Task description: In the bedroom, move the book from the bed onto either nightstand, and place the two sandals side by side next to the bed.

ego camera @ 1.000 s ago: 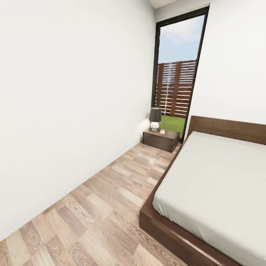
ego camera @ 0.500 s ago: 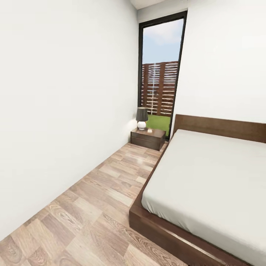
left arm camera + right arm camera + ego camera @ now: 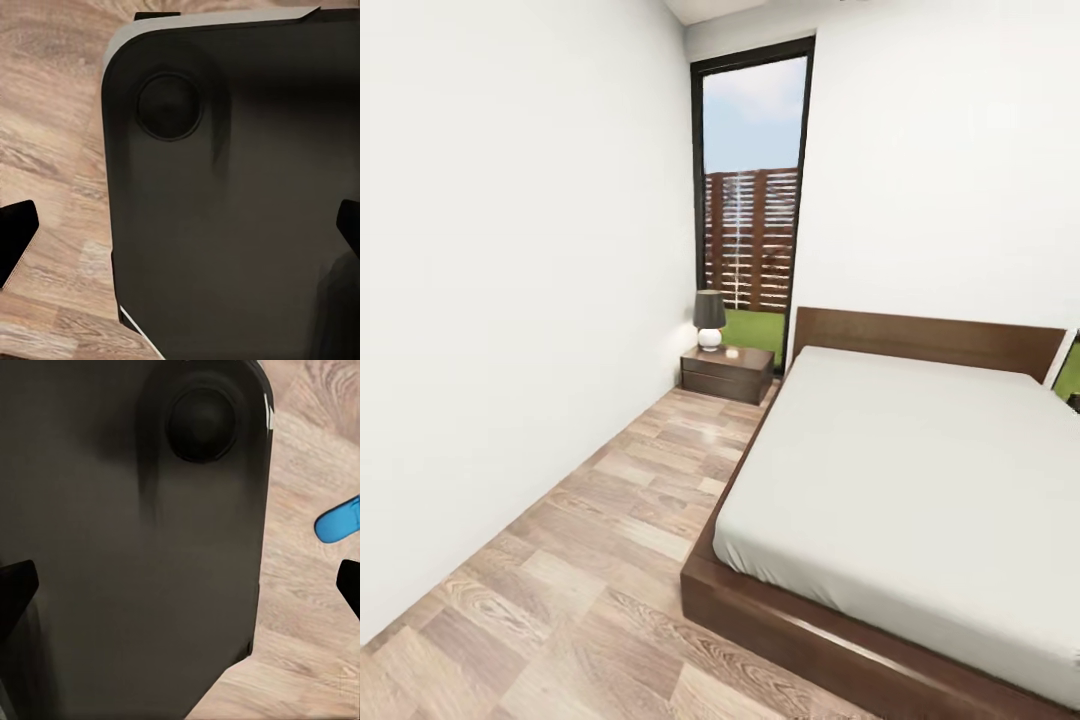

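The head view looks from standing height forward and down along the bed (image 3: 900, 480) toward the nightstand (image 3: 726, 373) and window (image 3: 752, 200). Both wrist views point down, close over the robot's dark base (image 3: 232, 195), and share the wooden floor (image 3: 300, 585)

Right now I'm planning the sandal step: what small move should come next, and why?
Probably turn the base towards the blue sandal lying on the wood floor. The bed's mattress shows no book, and the fingers of the right arm are spread and empty.
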You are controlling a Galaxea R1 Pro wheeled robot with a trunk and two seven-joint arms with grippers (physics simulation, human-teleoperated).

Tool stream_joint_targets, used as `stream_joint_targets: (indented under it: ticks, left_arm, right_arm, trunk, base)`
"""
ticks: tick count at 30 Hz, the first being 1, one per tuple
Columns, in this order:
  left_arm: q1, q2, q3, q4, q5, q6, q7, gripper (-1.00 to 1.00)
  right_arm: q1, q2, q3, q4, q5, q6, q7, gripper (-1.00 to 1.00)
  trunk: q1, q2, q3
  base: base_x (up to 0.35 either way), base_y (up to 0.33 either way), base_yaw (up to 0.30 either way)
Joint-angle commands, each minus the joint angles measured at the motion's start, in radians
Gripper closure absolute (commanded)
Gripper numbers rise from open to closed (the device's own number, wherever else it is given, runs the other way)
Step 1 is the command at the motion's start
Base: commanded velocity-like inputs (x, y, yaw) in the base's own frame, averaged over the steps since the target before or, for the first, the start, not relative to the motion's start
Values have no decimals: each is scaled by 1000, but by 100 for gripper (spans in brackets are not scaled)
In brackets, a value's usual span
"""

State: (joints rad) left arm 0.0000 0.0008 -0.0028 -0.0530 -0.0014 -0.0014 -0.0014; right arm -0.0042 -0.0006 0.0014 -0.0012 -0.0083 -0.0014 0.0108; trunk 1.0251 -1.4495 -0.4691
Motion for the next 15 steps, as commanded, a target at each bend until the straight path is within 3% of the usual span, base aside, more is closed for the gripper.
stream_joint_targets:
  ticks: [1, 15]
  left_arm:
    - [0, 0, 0, -1, 0, 0, 0, -100]
    - [0, 0, 0, -1, 0, 0, 0, -100]
  right_arm:
    - [0, 0, 0, 0, -1, 0, 1, -100]
    - [0, 0, 0, 1, -1, 0, 1, -100]
  trunk:
    - [0, 0, -1]
    - [0, 0, -1]
  base:
    - [0, 0, -242]
    - [0, 0, -242]
